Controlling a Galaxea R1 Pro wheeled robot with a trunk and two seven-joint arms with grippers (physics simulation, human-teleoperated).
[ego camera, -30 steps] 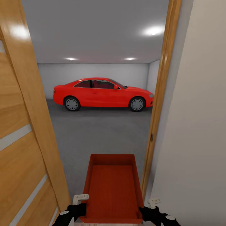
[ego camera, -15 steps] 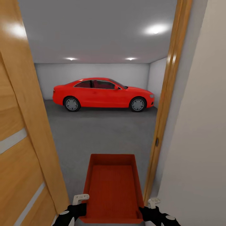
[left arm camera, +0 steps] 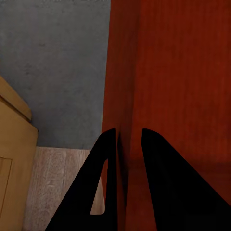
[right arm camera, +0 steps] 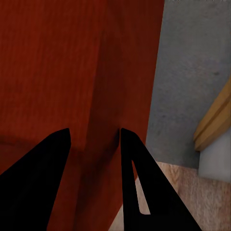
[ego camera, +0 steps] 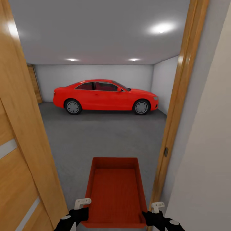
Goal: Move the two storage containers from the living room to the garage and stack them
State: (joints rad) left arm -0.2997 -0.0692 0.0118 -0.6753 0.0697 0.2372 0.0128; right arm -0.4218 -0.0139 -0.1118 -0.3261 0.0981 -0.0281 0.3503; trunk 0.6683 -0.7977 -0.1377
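I hold one orange-red storage container (ego camera: 115,192) level in front of me, open side up and empty. My left gripper (ego camera: 84,213) is shut on its left wall, and the left wrist view shows the fingers (left arm camera: 108,159) straddling that wall (left arm camera: 183,72). On the opposite wall my right gripper (ego camera: 148,214) is shut, its fingers (right arm camera: 132,163) either side of the wall (right arm camera: 48,57). Through the doorway lies the garage, with its dark grey concrete floor (ego camera: 102,134) under the container's far end. The living room is out of view.
An open orange-brown wooden door (ego camera: 19,154) stands close on my left and the door frame (ego camera: 179,106) close on my right, beside a pale wall (ego camera: 208,160). A red car (ego camera: 104,96) is parked across the garage's far side. Light wood planks (left arm camera: 62,178) end at the threshold.
The camera has advanced through the doorway: door and frame have slid outward and more of the garage shows. The container and both grippers keep their places in the view.
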